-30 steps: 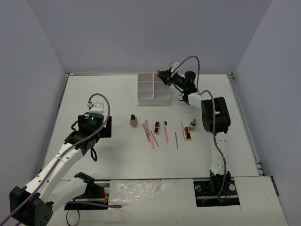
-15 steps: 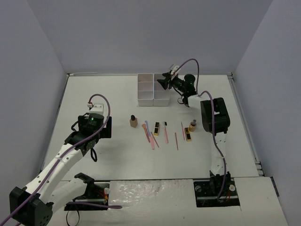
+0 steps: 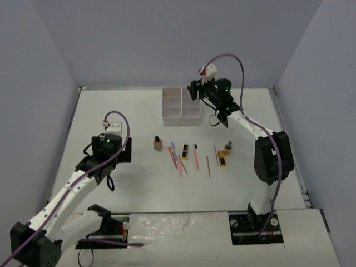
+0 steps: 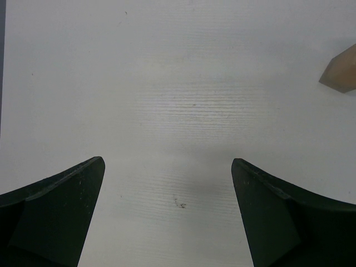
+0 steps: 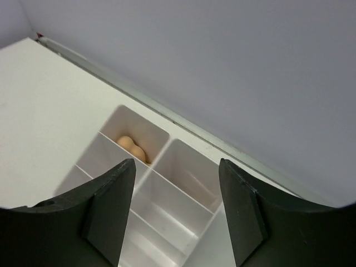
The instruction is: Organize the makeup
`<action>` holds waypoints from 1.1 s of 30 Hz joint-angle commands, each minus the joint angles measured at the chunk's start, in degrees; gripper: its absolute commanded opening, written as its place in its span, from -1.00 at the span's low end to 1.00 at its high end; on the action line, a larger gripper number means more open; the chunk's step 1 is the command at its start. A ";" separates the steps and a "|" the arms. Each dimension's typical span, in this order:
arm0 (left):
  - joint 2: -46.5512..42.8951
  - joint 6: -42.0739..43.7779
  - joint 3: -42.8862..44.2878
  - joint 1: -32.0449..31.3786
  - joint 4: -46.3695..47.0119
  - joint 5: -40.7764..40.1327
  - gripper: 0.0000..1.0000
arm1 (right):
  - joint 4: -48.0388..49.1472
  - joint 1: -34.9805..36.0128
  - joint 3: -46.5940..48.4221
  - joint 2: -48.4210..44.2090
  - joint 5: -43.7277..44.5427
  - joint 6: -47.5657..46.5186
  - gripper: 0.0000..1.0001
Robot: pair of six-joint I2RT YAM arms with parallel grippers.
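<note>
The makeup lies mid-table: a tan bottle (image 3: 158, 143), a second bottle (image 3: 227, 148), two black-and-gold tubes (image 3: 185, 151) (image 3: 222, 160) and several thin pink, blue and brown sticks (image 3: 179, 164). Two peach sponges (image 5: 132, 147) rest in a far corner compartment of the white box (image 3: 182, 105). My right gripper (image 3: 194, 89) (image 5: 177, 167) hovers over the box (image 5: 167, 183), open and holding nothing. Left of the tan bottle (image 4: 340, 71), my left gripper (image 3: 130, 150) (image 4: 167, 161) stands wide open over bare table.
Grey walls close in the white table on three sides. A metal strip (image 5: 183, 119) runs along the back edge just behind the box. The right arm's elbow (image 3: 271, 156) hangs over the table's right side, beside the second bottle.
The right gripper's jaws have spread apart above the box, and its wrist has lifted while the elbow swung out to the right. The left arm has stayed still.
</note>
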 commanded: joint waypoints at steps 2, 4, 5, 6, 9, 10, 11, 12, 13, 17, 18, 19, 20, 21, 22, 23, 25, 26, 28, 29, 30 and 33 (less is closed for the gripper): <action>-0.55 0.77 1.60 0.37 3.08 -0.63 0.94 | -28.98 12.92 3.56 -10.94 28.59 13.55 0.23; -0.14 0.90 1.77 0.35 2.91 -0.80 0.94 | -33.76 15.38 0.71 -12.79 31.28 20.75 0.27; 0.07 0.93 1.84 0.32 2.80 -0.89 0.94 | -35.90 16.49 -0.73 -13.59 31.92 23.85 0.29; 0.26 0.93 1.97 0.32 2.73 -0.89 0.94 | -38.14 17.67 -1.49 -14.03 31.94 25.38 0.32; 0.34 0.85 2.06 0.32 2.47 -1.14 0.94 | -45.18 20.02 -4.89 -14.14 32.19 33.42 0.32; 0.32 0.73 2.02 0.32 2.47 -1.15 0.94 | -46.01 20.51 -6.34 -14.11 31.45 36.04 0.32; 0.27 0.59 1.98 0.32 2.47 -1.15 0.94 | -46.76 20.89 -7.88 -14.06 30.57 38.79 0.32; 0.27 0.41 1.98 0.38 2.52 -0.92 0.94 | -47.21 21.20 -8.65 -13.76 29.89 40.20 0.31; 0.36 0.27 1.93 0.37 2.55 -0.71 0.94 | -47.68 21.43 -9.09 -13.03 29.57 41.25 0.29; 0.68 0.15 2.21 0.40 2.24 -0.62 0.94 | -49.47 22.01 -8.62 -9.66 28.69 43.34 0.18; 0.66 0.14 2.33 0.37 2.03 -0.85 0.94 | -49.56 22.18 -8.44 -8.88 28.69 43.84 0.16; 0.56 0.11 2.43 0.34 1.84 -1.17 0.94 | -49.61 22.33 -8.23 -8.14 28.85 44.31 0.13; 0.34 0.00 2.49 0.40 1.78 -1.56 0.94 | -49.61 22.38 -7.95 -7.35 29.13 44.76 0.10; 0.15 -0.10 2.44 0.35 1.76 -1.74 0.94 | -49.61 22.52 -7.68 -6.62 29.40 45.14 0.02; -0.09 -0.24 2.42 0.39 1.64 -1.89 0.94 | -49.61 22.58 -7.42 -6.05 29.48 45.49 0.00; -0.30 -0.30 2.33 0.41 1.63 -1.99 0.94 | -49.61 22.58 -7.16 -5.30 29.39 45.96 -0.02; -0.72 -0.30 2.13 0.41 1.59 -2.09 0.94 | -49.61 22.58 -6.73 -3.72 29.10 46.79 -0.06; -0.78 -0.31 2.08 0.41 1.59 -2.03 0.94 | -49.61 22.61 -6.46 -2.84 29.00 47.10 -0.08; -0.75 -0.35 2.11 0.41 1.59 -2.07 0.94 | -49.61 22.82 -5.96 -1.83 29.05 47.95 -0.11; -0.70 -0.30 2.07 0.41 1.58 -2.12 0.94 | -49.61 22.93 -5.75 -1.31 29.31 48.06 -0.11; -0.62 -0.30 2.14 0.37 1.47 -2.16 0.94 | -49.61 22.96 -5.64 -0.98 29.64 48.21 -0.11; -0.52 -0.38 2.24 0.32 1.16 -2.29 0.94 | -49.53 23.10 -5.49 0.40 30.76 48.66 -0.14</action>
